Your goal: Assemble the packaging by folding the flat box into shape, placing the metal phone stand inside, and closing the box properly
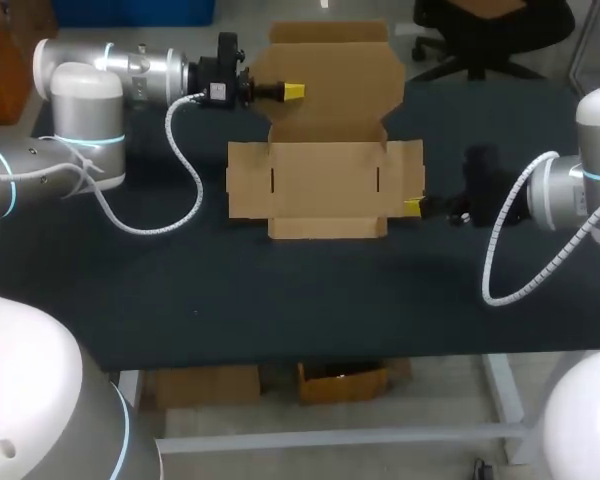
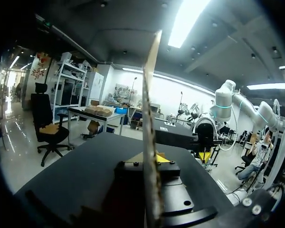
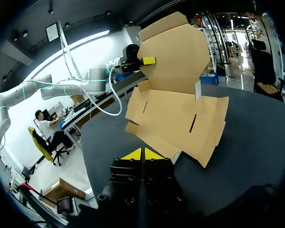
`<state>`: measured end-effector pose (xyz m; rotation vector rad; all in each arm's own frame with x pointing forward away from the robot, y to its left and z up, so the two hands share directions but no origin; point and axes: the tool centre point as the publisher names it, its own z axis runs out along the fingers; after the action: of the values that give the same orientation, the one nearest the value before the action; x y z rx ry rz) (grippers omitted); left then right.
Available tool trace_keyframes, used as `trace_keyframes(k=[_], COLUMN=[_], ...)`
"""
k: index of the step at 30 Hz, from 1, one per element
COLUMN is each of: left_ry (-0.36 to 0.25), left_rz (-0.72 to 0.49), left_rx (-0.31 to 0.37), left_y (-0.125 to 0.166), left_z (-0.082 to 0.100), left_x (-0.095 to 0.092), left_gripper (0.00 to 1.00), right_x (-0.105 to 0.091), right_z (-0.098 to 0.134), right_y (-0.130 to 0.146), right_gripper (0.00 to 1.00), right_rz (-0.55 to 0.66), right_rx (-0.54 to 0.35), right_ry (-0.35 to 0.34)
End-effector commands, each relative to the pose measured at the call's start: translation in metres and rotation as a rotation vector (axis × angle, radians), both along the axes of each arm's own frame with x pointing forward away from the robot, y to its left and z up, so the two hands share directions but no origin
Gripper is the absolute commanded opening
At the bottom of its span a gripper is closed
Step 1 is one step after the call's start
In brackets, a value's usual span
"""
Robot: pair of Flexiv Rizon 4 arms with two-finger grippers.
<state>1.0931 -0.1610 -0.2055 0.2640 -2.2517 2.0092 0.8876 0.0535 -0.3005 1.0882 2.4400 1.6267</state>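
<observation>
Your left gripper (image 1: pixel 292 92) sits at 10 o'clock of the brown cardboard box (image 1: pixel 325 180), clamped on the edge of its raised lid panel with cardboard pinched between both fingers. The box lies in the middle of the dark counter (image 1: pixel 280 290), side flaps spread flat. At its 4 o'clock corner your right gripper (image 1: pixel 412 206) is narrow, tips pressed together at the flap's edge.
</observation>
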Motion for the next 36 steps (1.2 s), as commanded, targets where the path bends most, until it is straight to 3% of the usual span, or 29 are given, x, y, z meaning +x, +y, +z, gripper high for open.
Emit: trace_keyframes(k=[1, 19, 36], left_ry=[-0.004, -0.023, -0.02], left_rz=[0.015, 0.033, 0.035], left_rx=[-0.004, -0.019, -0.014], left_y=[0.0, 0.001, 0.001], left_z=[0.001, 0.002, 0.001], left_x=[-0.006, -0.008, -0.008], left_gripper=[0.0, 0.0, 0.0], right_x=[0.002, -0.015, -0.012], right_z=[-0.011, -0.034, -0.037], right_y=[0.022, 0.056, 0.059], right_gripper=[0.0, 0.0, 0.0], right_rz=[-0.014, -0.064, -0.072], right_rx=[-0.021, -0.104, -0.096], right_ry=[-0.015, -0.113, -0.105])
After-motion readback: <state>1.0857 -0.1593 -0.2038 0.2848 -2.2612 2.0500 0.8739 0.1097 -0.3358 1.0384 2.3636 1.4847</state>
